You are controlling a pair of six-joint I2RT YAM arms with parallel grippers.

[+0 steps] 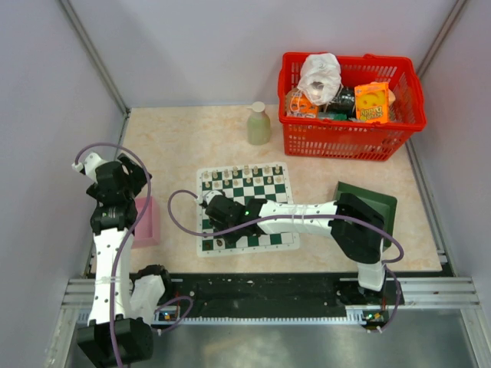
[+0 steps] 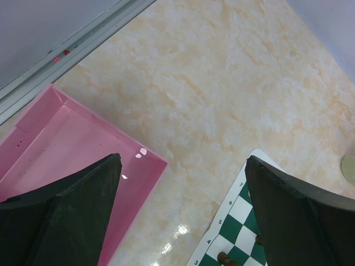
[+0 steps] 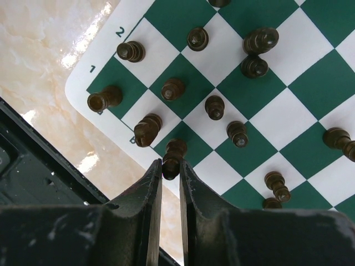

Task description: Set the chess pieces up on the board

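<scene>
The green-and-white board (image 1: 265, 186) lies mid-table. Pale pieces (image 1: 244, 173) line its far edge. Several dark pieces (image 3: 214, 106) stand on its two near rows. My right gripper (image 3: 170, 169) reaches over the board's near left corner (image 1: 217, 217). It is shut on a dark piece (image 3: 174, 157), which sits at the board's near edge beside the white border. My left gripper (image 2: 183, 160) is open and empty. It hangs by the far end of the pink tray. In the top view it (image 1: 132, 175) is left of the board.
A pink tray (image 1: 147, 220) lies left of the board and shows in the left wrist view (image 2: 66, 144). A dark green tray (image 1: 377, 201) sits right, partly under the right arm. A red basket (image 1: 349, 138) of items and a pale bottle (image 1: 258, 124) stand at the back.
</scene>
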